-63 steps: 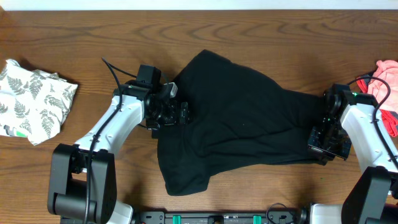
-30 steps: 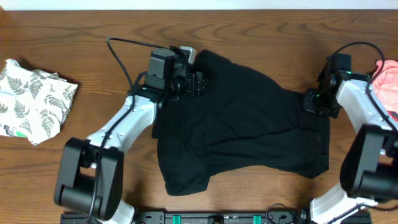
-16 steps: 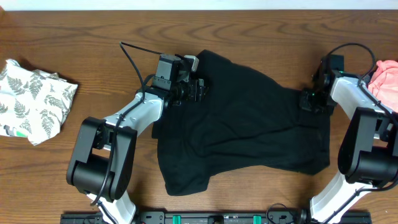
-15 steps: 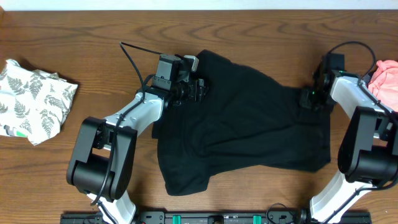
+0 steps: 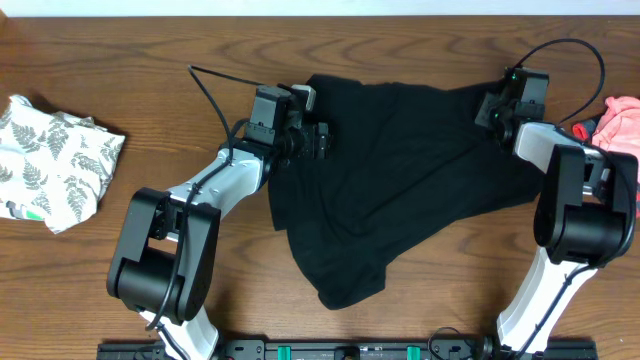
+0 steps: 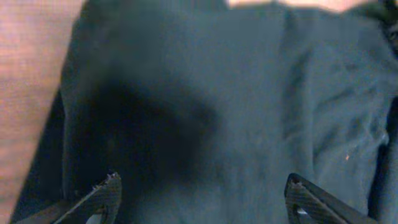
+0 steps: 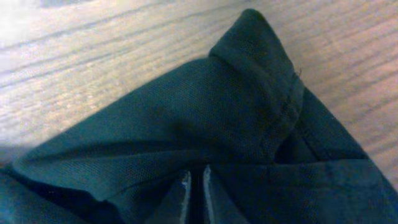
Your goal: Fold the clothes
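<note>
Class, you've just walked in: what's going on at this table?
Two robot arms are working on a black garment that lies spread on the wooden table. The right gripper pinches a hemmed corner of it at the far right. The left gripper hangs open over its upper left part. A fern-print cloth lies at the left edge and a pink piece at the right edge.

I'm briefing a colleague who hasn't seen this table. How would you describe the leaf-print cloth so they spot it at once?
On the wooden table, go to the left edge. A crumpled white fern-print cloth lies there by itself. It is the only patterned piece: the large black garment in the middle and the pink garment at the right edge show no leaf print.
</note>
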You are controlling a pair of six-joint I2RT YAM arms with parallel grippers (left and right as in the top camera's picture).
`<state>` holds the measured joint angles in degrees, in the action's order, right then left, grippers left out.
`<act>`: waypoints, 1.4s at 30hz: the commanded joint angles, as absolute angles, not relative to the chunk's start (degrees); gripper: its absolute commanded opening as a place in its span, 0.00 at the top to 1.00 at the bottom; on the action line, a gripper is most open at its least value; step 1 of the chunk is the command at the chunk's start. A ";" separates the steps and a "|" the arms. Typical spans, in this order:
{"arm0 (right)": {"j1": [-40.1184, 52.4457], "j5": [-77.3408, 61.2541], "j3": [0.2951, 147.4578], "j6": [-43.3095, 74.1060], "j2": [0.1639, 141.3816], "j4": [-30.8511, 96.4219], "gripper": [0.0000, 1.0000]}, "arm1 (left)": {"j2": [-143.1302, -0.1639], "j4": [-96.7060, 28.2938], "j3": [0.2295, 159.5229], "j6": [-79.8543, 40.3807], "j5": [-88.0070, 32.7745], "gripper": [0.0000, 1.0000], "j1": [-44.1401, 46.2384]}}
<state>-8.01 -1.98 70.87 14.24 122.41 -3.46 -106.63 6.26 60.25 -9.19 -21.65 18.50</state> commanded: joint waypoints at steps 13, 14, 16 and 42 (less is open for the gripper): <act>-10.90 -6.85 72.03 9.98 104.49 18.96 0.51 | -106.74 11.00 61.14 -9.34 -18.81 0.20 18.46; -11.09 -6.90 72.03 9.98 102.59 20.67 0.51 | -106.74 9.96 61.14 -9.34 -18.81 0.23 18.48; -11.57 -6.85 72.03 9.96 97.86 25.52 0.59 | -106.74 6.37 61.14 -9.34 -18.79 0.33 18.52; -11.73 -6.24 72.01 10.22 81.93 51.62 0.80 | -118.67 11.90 64.99 -8.84 -7.68 0.94 16.67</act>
